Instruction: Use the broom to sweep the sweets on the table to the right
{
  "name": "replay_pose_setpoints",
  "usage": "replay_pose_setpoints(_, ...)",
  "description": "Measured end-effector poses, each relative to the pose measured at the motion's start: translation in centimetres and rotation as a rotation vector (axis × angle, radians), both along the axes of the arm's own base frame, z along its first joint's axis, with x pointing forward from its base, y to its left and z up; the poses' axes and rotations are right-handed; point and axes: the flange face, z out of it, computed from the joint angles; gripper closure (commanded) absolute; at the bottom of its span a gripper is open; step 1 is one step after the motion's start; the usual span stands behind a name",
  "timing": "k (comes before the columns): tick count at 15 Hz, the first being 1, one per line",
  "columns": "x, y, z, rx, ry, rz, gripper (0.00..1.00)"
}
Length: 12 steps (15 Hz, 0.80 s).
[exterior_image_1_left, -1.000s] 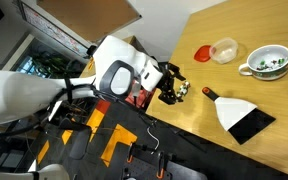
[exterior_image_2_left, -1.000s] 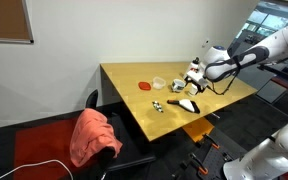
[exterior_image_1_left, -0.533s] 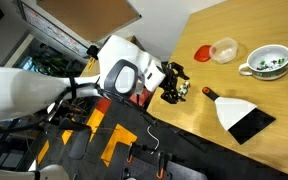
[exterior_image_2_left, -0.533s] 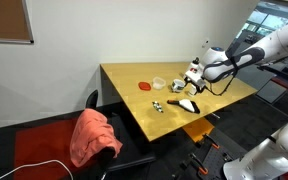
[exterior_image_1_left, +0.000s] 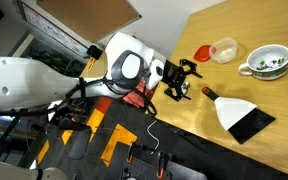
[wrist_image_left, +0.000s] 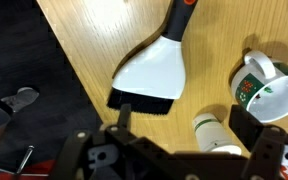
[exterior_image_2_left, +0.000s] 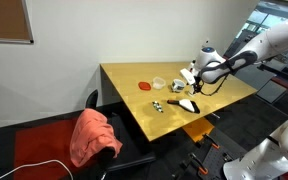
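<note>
Above the table [exterior_image_1_left: 264, 20], my gripper [wrist_image_left: 184, 135] hangs empty, jaws spread wide. At eleven o'clock in the wrist view lies the broom [wrist_image_left: 152, 72], probably light, stiff and slippery; I'd pinch its narrow handle [wrist_image_left: 177, 15], pointing toward twelve.

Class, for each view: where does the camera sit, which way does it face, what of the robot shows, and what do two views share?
An exterior view: high by the table edge, looking down on the broom; arm and open gripper show.
An exterior view: across the room, past a red cloth, facing the whole table; the arm shows at the picture's right.
Wrist view: looks down on broom and cup; only the fingers show.
Shared: the broom, in all three.
</note>
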Motion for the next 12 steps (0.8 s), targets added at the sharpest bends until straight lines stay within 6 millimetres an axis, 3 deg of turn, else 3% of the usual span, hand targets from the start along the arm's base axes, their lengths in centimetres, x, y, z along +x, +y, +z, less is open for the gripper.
replay_pose_setpoints(5, 1.6, 2.2, -4.9, -0.027, 0.046, -0.158, 0.0)
replay_pose_setpoints(9, 2.5, 1.9, -8.5, -0.033, 0.077, -0.209, 0.0)
replay_pose_setpoints(12, 3.0, 2.0, -9.5, -0.035, 0.087, -0.195, 0.0)
